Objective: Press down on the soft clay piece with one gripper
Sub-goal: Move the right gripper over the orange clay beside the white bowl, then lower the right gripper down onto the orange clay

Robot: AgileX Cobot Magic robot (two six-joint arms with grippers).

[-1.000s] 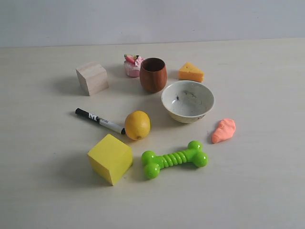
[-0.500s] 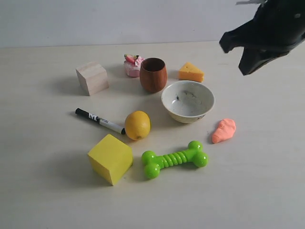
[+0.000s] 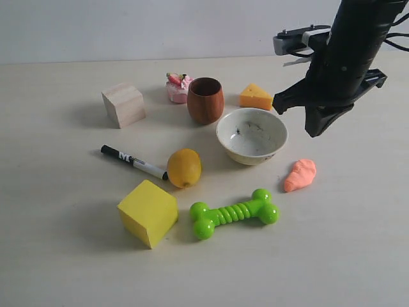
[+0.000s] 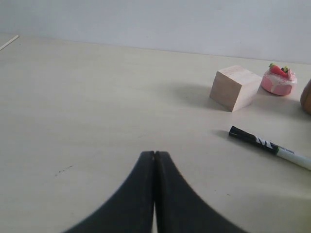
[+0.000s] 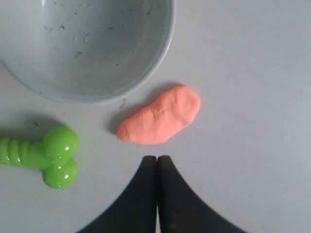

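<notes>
The soft clay piece lies on the table just beside the white bowl, at its near right. The right gripper hangs to the right of the bowl, fingers pressed together. The left gripper is likewise closed, well away from the bowl. A descent straying bowlward could clip the rim, and one landing on the clay's thin end might roll it. The green bone toy sits in front of the bowl and the cheese wedge behind it. Neither blocks the way.
</notes>
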